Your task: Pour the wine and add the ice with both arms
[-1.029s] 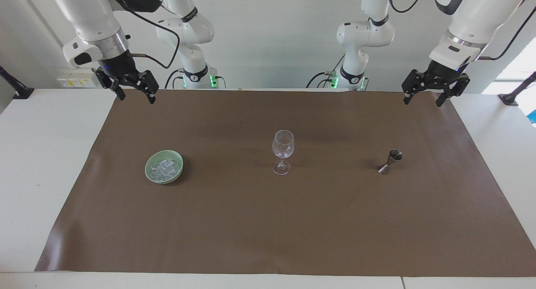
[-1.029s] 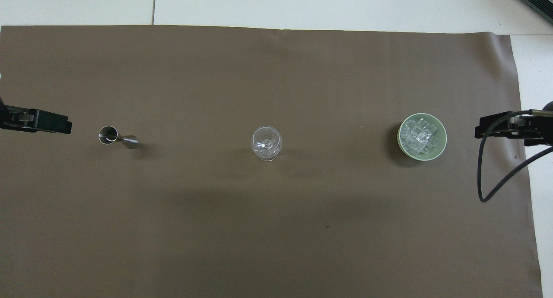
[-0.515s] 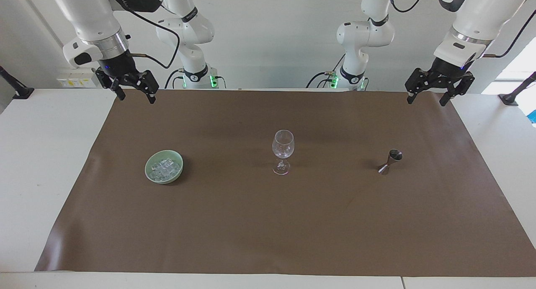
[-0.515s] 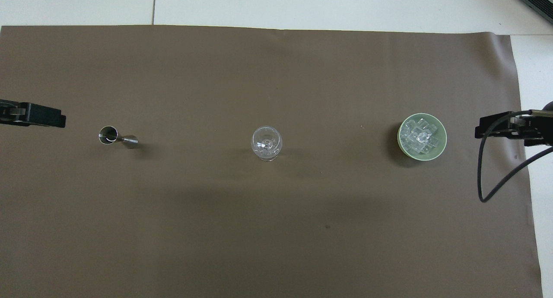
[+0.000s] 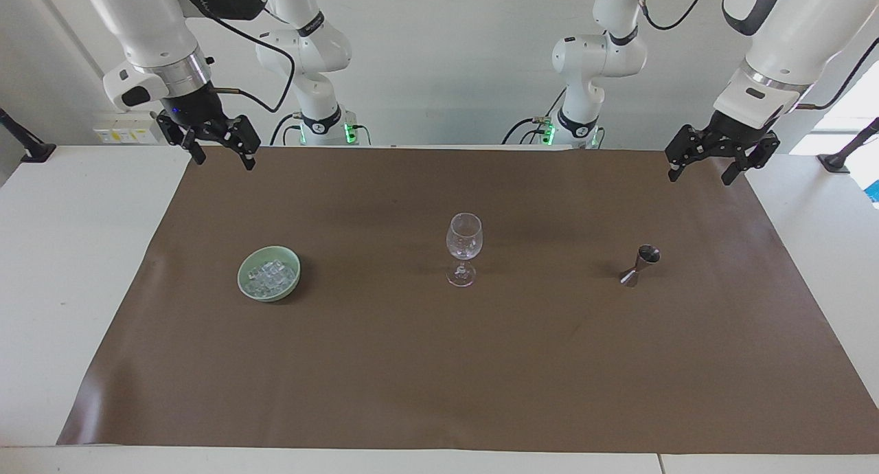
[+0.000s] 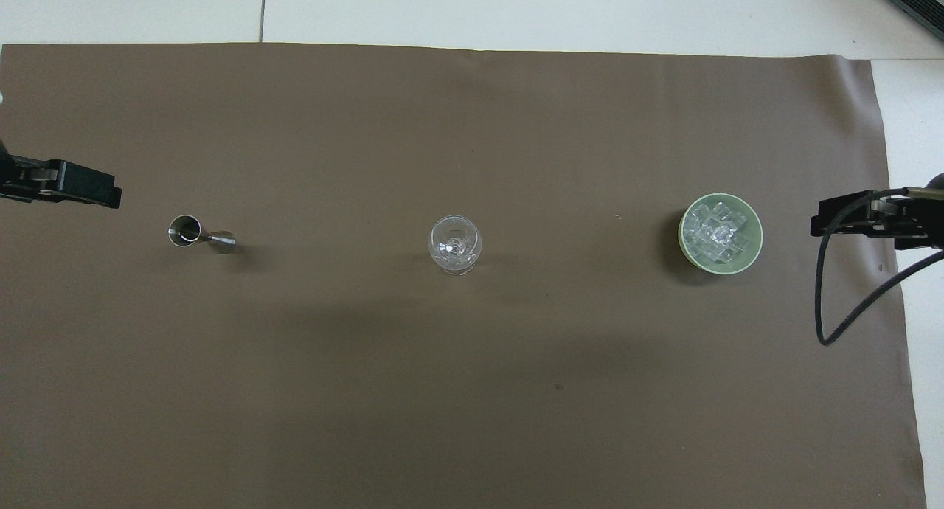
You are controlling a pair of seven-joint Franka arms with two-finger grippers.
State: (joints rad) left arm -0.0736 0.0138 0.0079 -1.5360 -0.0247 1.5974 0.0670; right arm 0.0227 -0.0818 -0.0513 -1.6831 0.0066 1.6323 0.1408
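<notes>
Over the last second only the left gripper (image 5: 708, 170) has shifted, hovering near the jigger (image 5: 639, 265), fingers spread and empty. The right gripper (image 5: 218, 154) waits, likewise spread, near the bowl (image 5: 243, 276) holding the ice (image 5: 272, 276); the wine glass (image 5: 464, 247) between jigger and bowl stands empty, so pouring has not begun.

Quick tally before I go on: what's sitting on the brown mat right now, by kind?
wine glass: 1
metal jigger: 1
green bowl: 1, holding a heap of ice (cubes too many to count)
Total: 3 items on the mat, nothing held.
</notes>
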